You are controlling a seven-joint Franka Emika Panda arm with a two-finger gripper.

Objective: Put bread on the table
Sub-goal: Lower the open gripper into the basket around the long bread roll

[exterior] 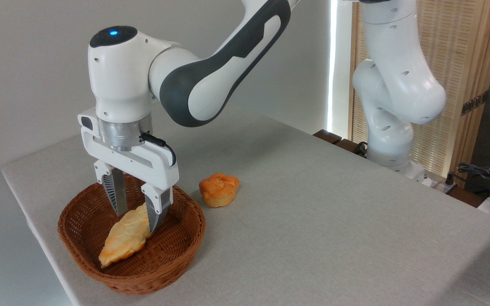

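Basket [79,238] up front holds the bread [123,238]. Gripper [136,214] open around its upper end. Bun [218,189] beside, on table [313,238].

The white arm [211,72] reaches down from the upper right, its wrist vertical above the basket [79,238]. The gripper [136,219] points straight down inside the basket, its two fingers open around the bread [123,240].
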